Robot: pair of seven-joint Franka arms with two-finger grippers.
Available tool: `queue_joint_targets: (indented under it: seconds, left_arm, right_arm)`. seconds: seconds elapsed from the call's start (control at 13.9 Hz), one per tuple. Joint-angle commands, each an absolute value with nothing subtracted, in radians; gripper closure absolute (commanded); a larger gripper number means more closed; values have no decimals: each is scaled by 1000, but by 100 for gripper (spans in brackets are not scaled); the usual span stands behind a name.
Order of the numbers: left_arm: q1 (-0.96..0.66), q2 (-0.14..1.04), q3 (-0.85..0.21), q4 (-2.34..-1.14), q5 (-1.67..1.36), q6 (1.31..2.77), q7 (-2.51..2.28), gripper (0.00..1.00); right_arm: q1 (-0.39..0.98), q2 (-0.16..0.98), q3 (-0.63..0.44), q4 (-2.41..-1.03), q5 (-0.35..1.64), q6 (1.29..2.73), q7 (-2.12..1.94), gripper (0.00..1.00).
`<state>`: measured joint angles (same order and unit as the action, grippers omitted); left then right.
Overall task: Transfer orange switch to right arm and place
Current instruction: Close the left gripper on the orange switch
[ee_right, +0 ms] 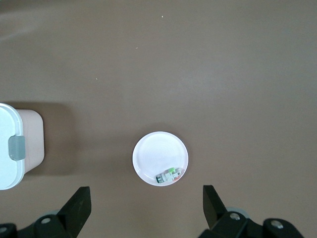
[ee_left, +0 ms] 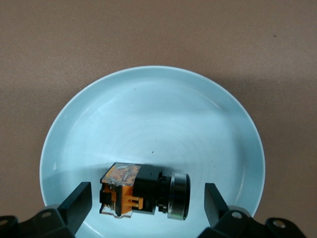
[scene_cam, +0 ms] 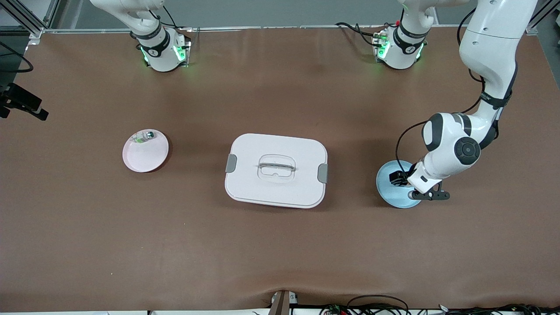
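Observation:
The orange switch [ee_left: 143, 191] lies on its side in a light blue plate [ee_left: 148, 114] at the left arm's end of the table. It has a black body, orange parts and a silver ring. My left gripper [ee_left: 147, 198] is low over that plate [scene_cam: 391, 197], open, with one finger on each side of the switch and not touching it. In the front view the left gripper [scene_cam: 399, 177] hides the switch. My right gripper [ee_right: 147, 198] is open and empty, high over the table above a pale pink plate [ee_right: 158, 153]; it is at the left edge of the front view.
The pale pink plate [scene_cam: 146, 155] at the right arm's end holds a small clear-green and silver component [scene_cam: 143, 137]. A white lidded box [scene_cam: 276, 170] with grey clips and a handle stands mid-table between the two plates.

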<state>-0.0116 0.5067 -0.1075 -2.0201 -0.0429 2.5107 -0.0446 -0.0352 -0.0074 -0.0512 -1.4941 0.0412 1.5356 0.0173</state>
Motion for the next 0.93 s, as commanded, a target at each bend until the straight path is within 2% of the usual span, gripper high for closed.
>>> queue_joint_targets:
  seconds: [0.0, 0.29, 0.57, 0.65, 0.86]
  left_arm:
    - [-2, 511, -115, -2029, -66, 2530, -14, 0]
    - [5, 518, -117, -2025, -64, 2531, -14, 0]
    - [5, 522, -117, -2022, -66, 2530, -12, 10]
    - [5, 522, -117, -2022, -66, 2530, -12, 18]
    - [3, 522, -117, -2022, -66, 2530, -12, 56]
  right_arm:
    - [-34, 6, -49, -1465, 28, 1522, 14, 0]
    - [-34, 6, -49, -1465, 28, 1522, 14, 0]
    - [-34, 6, -49, -1465, 28, 1523, 14, 0]
    - [-34, 6, -49, -1465, 28, 1523, 14, 0]
    - [-34, 8, -49, -1465, 29, 1523, 14, 0]
